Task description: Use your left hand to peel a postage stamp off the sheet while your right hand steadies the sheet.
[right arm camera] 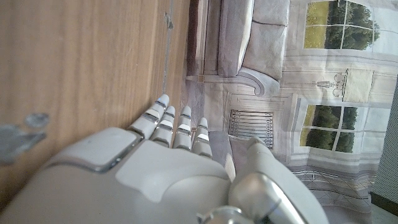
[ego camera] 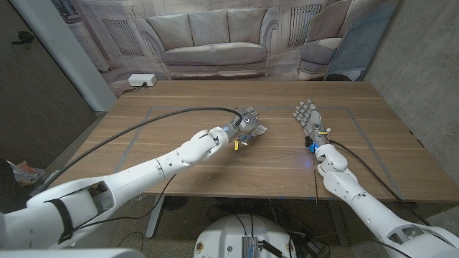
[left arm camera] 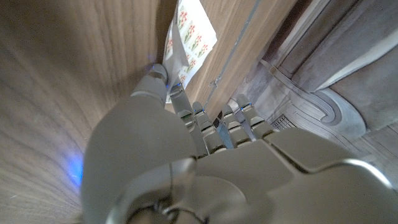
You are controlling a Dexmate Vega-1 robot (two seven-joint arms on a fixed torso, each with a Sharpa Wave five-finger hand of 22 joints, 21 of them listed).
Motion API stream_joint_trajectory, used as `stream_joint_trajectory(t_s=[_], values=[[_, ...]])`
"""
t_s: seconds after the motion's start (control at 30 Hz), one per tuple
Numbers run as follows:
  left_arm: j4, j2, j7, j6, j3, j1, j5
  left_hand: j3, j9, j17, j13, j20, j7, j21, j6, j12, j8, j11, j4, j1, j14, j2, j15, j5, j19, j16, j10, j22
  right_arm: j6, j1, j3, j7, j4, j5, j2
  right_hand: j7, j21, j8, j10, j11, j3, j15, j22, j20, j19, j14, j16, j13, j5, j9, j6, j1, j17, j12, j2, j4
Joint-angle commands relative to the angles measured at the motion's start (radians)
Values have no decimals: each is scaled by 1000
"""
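The stamp sheet (ego camera: 259, 130) is a small white sheet printed with red flower stamps (left arm camera: 194, 32), lying near the middle of the wooden table (ego camera: 179, 143). My left hand (ego camera: 246, 123) is over its left edge. In the left wrist view the thumb (left arm camera: 157, 81) and a finger (left arm camera: 180, 99) meet at the sheet's near edge, which curls up a little between them. My right hand (ego camera: 306, 115) stands to the right of the sheet, well apart from it, fingers spread and holding nothing. The right wrist view shows its fingers (right arm camera: 177, 127) over bare wood.
A black cable (ego camera: 172, 112) runs along my left arm across the table. A white power strip (ego camera: 141, 81) sits at the table's far left edge. Faint tape lines (ego camera: 355, 122) mark a rectangle on the wood. A printed sofa backdrop hangs behind.
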Motion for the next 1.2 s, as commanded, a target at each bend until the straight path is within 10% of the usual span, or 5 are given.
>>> stream_joint_trajectory(t_s=[0.03, 0.37, 0.83, 1.2], values=[[182, -46, 729, 107, 39, 5, 89, 6, 0, 4, 4, -8, -44, 9, 49, -1, 4, -1, 1, -3, 11, 4, -132, -3, 16, 0, 5, 1, -6, 0, -8, 0, -2, -4, 3, 1, 5, 1, 11, 2, 1, 3, 4, -3, 7, 8, -2, 3, 1, 3, 7, -5, 3, -4, 0, 1], [316, -83, 1021, 109, 92, -54, 58, 1, -3, 5, 4, -27, -57, 17, 66, -2, 1, -1, 6, -12, 24, -2, -152, -4, 34, -3, 28, 1, -28, -16, -10, -18, -38, -12, -16, 6, 5, 2, 14, 2, 6, 4, 4, -3, 9, 10, -1, 3, 2, 2, 11, 5, 3, -3, 5, -5], [302, -86, 1021, 88, 32, -28, 149, 0, -5, 7, 5, -43, -71, 27, 83, -4, -4, -3, 6, -11, 45, -7, -167, -1, 55, -3, 56, 0, -87, -36, -22, -72, -100, -47, -55, 21, 32, 22, 224, 7, 35, -10, 12, 13, 85, 229, 33, 13, -4, 4, 115, 77, 12, 59, -4, -70], [279, -93, 1021, 69, -5, 0, 160, 2, -6, 7, 5, -51, -70, 34, 89, -7, -9, -3, 2, -5, 55, -9, -171, 2, 70, -4, 68, 0, -15, -31, -30, -108, -59, -94, -26, 23, 40, 36, 255, -2, 79, -21, 14, 11, 105, 262, 26, 15, 1, 5, 176, 154, 13, 61, 21, -118]])
